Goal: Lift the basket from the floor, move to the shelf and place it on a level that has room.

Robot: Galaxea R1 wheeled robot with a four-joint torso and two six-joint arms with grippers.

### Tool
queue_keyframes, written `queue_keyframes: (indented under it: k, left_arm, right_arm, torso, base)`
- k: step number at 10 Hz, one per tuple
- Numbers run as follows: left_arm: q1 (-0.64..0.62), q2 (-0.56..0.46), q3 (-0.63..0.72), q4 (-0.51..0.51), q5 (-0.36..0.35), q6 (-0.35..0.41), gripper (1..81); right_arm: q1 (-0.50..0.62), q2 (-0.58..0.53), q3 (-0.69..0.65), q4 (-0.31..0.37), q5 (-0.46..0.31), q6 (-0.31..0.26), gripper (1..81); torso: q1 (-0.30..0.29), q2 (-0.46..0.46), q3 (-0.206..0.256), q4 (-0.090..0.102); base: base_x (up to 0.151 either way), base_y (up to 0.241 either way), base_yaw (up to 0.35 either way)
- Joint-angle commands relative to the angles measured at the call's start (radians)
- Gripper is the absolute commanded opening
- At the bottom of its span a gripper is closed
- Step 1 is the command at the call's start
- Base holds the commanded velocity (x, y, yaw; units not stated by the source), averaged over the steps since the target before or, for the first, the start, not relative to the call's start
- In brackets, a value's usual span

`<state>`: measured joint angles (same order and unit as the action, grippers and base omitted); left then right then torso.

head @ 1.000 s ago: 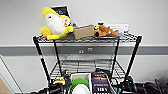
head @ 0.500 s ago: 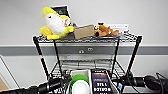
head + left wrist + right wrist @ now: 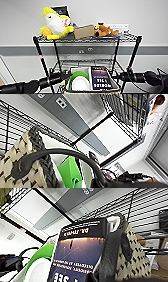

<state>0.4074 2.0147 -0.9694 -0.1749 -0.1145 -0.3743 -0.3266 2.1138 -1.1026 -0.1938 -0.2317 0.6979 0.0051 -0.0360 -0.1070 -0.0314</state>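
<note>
The cream woven basket [image 3: 115, 86] hangs in the air in front of the black wire shelf [image 3: 86, 40], held between my two arms. My left gripper [image 3: 65, 76] is shut on its left end and my right gripper [image 3: 119, 76] on its right end. The dark-speckled weave and a dark handle show close up in the left wrist view [image 3: 15, 166] and the right wrist view [image 3: 132, 258]. Inside the basket stand a dark book [image 3: 100, 78] and a green-and-white round item [image 3: 77, 80]. Just behind the basket is the level [image 3: 85, 62], the second tier, with bare mesh. The floor is hidden.
The top tier holds a yellow plush toy [image 3: 55, 23], a cardboard box [image 3: 83, 31] and a brown plush toy [image 3: 106, 30]. The rack's posts [image 3: 40, 55] stand either side of the basket. A white wall with a grey band [image 3: 150, 50] is right behind the rack.
The basket has risen slightly in the head view, and both arms now show more fully at its sides. The rack has stayed put.
</note>
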Motion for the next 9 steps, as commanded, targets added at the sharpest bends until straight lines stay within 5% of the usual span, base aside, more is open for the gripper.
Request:
queue_keyframes:
  k: [1,9]
  left_arm:
    - [-0.206,0.013,0.075,-0.024,-0.025,0.001,1.0]
    - [-0.262,0.035,0.044,-0.063,0.004,0.001,1.0]
  right_arm:
    - [0.212,0.024,0.081,0.008,0.150,0.009,1.0]
    - [0.297,0.039,0.055,0.011,0.111,0.057,1.0]
  torso:
    - [0.000,0.000,0.000,0.000]
    - [0.000,0.000,0.000,0.000]
  base:
    - [0.000,0.000,0.000]
    - [0.000,0.000,0.000]
